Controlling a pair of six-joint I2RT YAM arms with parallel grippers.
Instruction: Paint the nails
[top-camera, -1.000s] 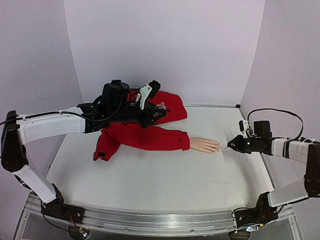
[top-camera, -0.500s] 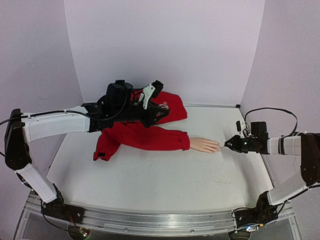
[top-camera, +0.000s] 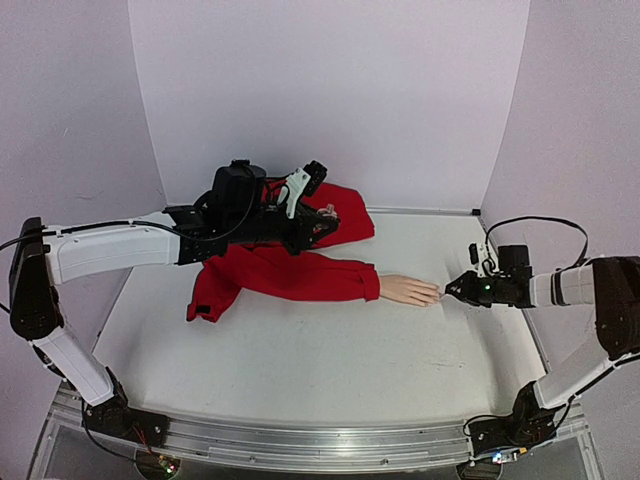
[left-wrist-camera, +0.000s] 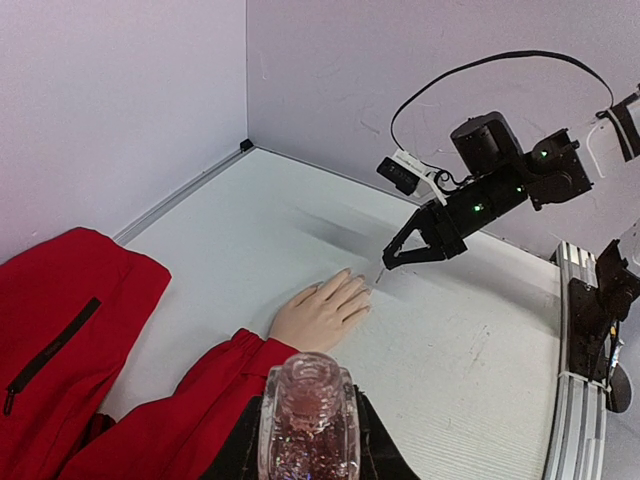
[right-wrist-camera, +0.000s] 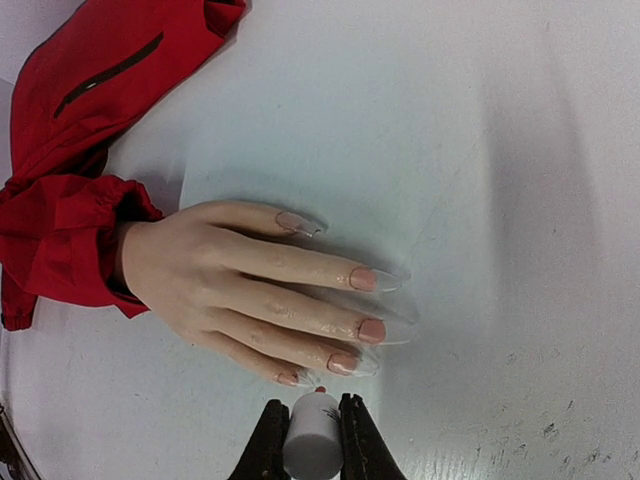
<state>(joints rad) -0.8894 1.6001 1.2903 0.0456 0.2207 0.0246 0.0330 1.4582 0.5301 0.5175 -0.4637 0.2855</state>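
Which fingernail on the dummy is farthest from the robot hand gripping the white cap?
The topmost nail in the right wrist view. The right hand, holding the white cap, sits at the bottom edge of that view, so the other four lie closer.

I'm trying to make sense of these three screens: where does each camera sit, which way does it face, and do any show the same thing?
Top external: high behind the arm bases, facing down over the table; both arms, left pincer and right pincer show.
Left wrist: over the red sleeve, facing the right pincer; of its own, only dark fingers around a glass bottle.
Right wrist: low over the table, facing the nails; its fingers clamp a white cap.
Shared: both wrist views show the mannequin hand.
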